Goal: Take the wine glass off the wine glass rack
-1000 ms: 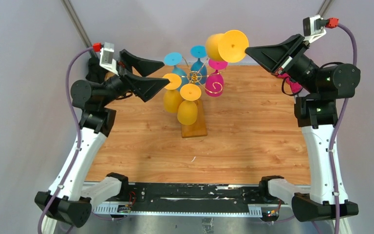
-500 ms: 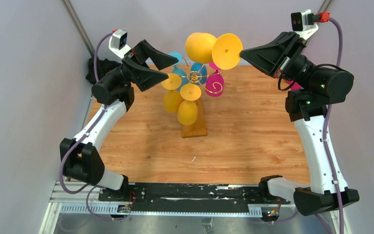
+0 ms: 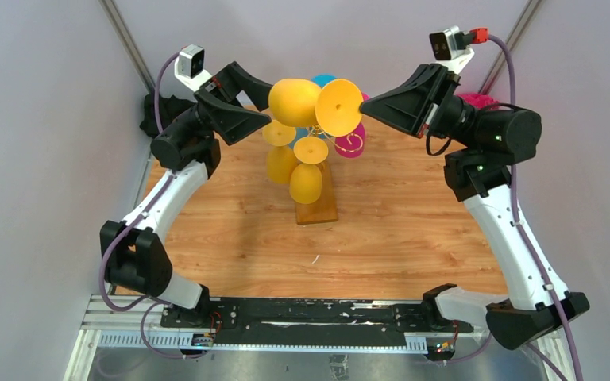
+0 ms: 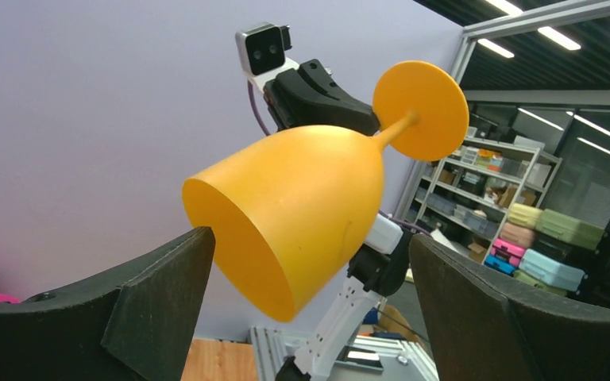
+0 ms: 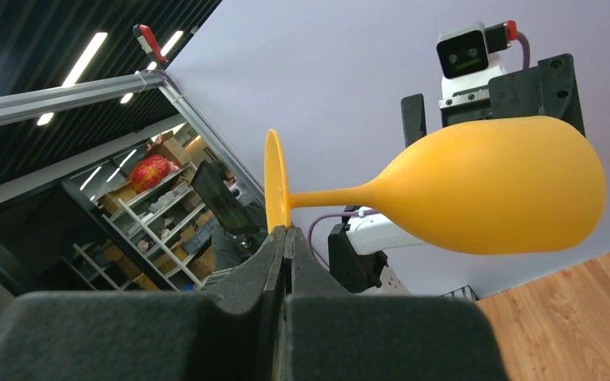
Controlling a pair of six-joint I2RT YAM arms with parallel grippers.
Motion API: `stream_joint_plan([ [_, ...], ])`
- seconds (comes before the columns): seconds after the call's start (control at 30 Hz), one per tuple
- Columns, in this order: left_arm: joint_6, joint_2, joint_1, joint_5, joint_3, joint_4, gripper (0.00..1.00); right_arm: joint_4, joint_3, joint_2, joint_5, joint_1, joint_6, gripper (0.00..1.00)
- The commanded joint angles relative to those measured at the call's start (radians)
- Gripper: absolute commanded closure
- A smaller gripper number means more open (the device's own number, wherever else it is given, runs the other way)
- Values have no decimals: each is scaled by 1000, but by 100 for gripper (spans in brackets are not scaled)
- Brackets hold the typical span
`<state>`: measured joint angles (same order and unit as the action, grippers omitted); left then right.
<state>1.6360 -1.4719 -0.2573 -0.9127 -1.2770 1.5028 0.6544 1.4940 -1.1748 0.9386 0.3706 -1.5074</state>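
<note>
High over the worktop (image 3: 413,206) and above the rack (image 3: 320,209), with free air all around, we hold the yellow wine glass (image 3: 306,101) sideways, our right tool (image 3: 363,109) pinched tight on its flat foot, so its bowl sits just in front of the wide-open left tool (image 3: 268,109), maybe to pass it.

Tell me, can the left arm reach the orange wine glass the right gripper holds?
Likely yes: the left gripper is open just short of the bowl of the orange wine glass, nothing blocking; the right gripper pinches only its foot.
</note>
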Motion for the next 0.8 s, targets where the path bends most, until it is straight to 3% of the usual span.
stream_joint_plan([
  [0.0, 10, 23, -2, 8, 16, 56, 3, 40, -9, -20, -25, 54, 42, 100],
  [0.23, 1, 167, -12, 43, 100, 56, 23, 149, -95, -62, -39, 68, 20, 100],
  [0.33, 5, 231, -14, 79, 149, 56, 50, 186, -119, -93, -41, 69, 5, 100],
  [0.53, 18, 263, -16, 114, 223, 56, 87, 247, -135, -129, -47, 90, -36, 100],
  [0.67, 34, 234, -15, 114, 234, 53, 100, 198, -140, -99, -37, 95, 2, 100],
  [0.73, 25, 223, -14, 119, 231, 25, 100, 145, -136, -73, -34, 94, 47, 100],
  [0.77, 11, 225, -12, 124, 231, 7, 100, 101, -131, -57, -33, 94, 88, 92],
])
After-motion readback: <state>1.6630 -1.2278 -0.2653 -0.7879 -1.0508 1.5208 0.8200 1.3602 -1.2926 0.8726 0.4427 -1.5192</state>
